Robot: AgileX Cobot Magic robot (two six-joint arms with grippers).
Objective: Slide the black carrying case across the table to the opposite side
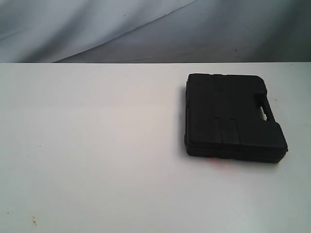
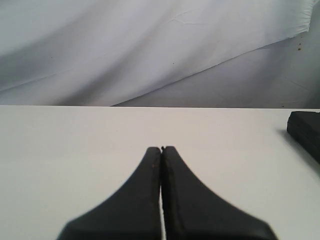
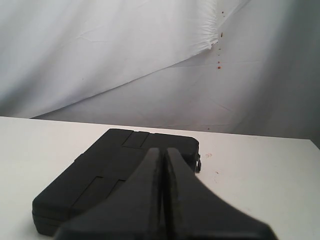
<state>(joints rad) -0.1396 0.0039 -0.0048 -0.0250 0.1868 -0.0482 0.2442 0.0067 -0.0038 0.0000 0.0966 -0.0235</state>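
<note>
The black carrying case [image 1: 232,116] lies flat on the right half of the white table [image 1: 97,145], its handle on the right edge. Neither arm shows in the exterior view. In the right wrist view my right gripper [image 3: 162,149] is shut with nothing in it, its tips in line with the top of the case [image 3: 100,175]; I cannot tell whether they touch it. In the left wrist view my left gripper [image 2: 161,148] is shut and empty over bare table [image 2: 75,150], and a corner of the case [image 2: 306,131] shows far off to one side.
A grey-white cloth backdrop [image 1: 146,29] hangs behind the table's far edge. Small specks [image 1: 34,222] mark the tabletop near the front left. A faint red smear [image 3: 207,155] lies beside the case in the exterior view.
</note>
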